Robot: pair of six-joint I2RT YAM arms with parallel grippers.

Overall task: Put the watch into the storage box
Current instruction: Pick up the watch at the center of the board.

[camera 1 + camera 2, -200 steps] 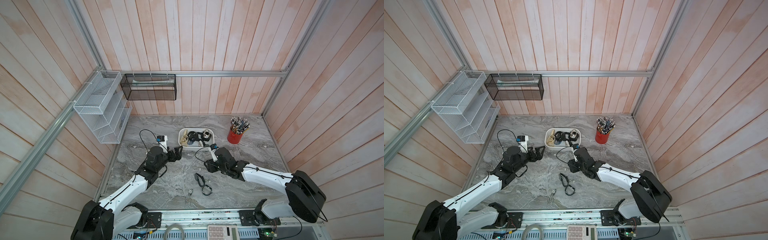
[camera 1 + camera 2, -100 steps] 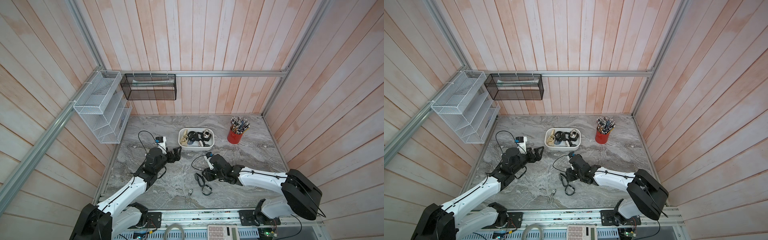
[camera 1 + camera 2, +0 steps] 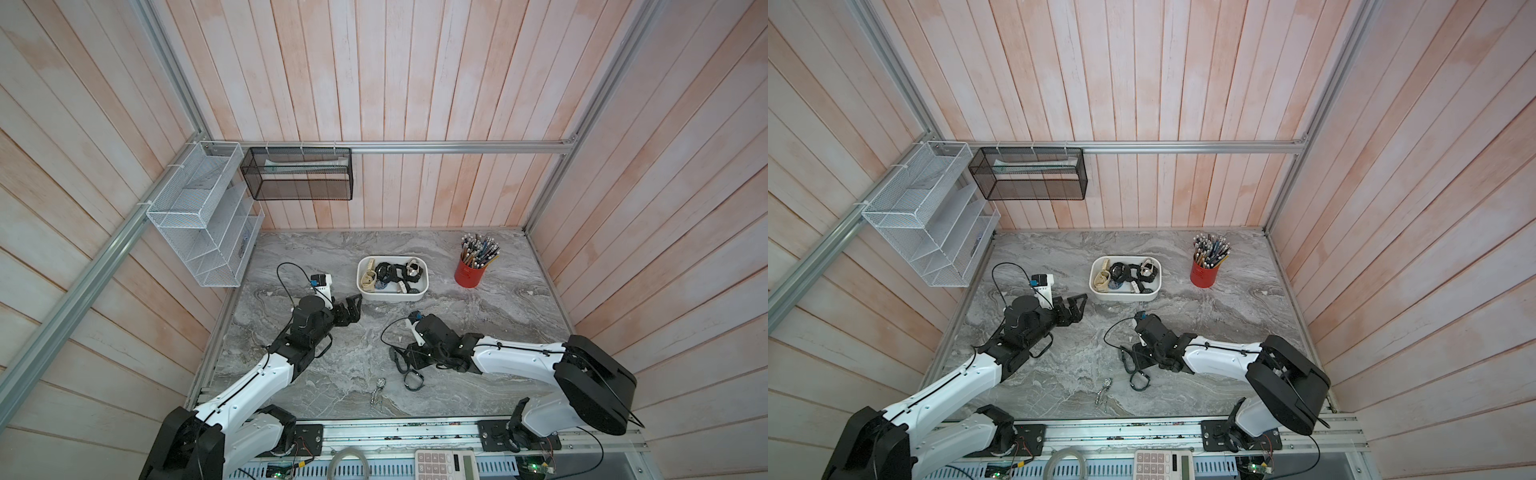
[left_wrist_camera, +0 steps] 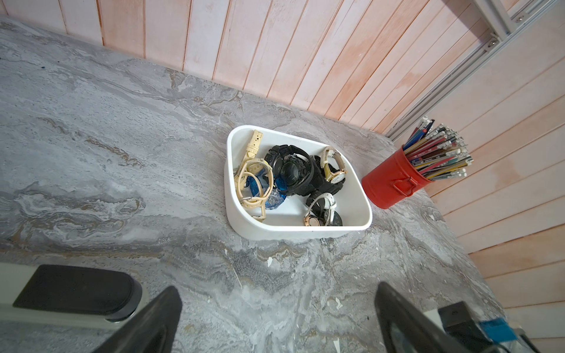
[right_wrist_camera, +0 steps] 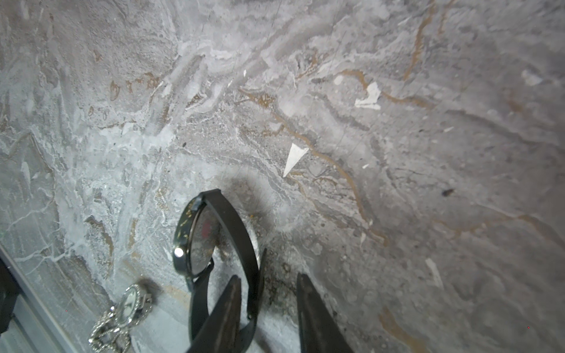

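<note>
resting on its side on the grey bench [image 3: 478, 324], the black watch [image 5: 195, 241] was near the front edge, well apart from the white storage box [image 3: 392, 296] further back. the right fingers [image 5: 226, 314] were low over it and only narrowly apart. in the right wrist view one finger was inside the loop of the strap and the other was outside, so one side of the strap passed between them. a gap was visible beside the outer finger, so the strap was not clamped. a small silver watch [image 5: 128, 302] lay just beside the black one. the left fingers [image 4: 159, 318] were wide apart and held nothing, above bare bench near the box. the box held several watches, black, cream and blue, and a red cup [image 3: 469, 276] of pencils stood near it.
</note>
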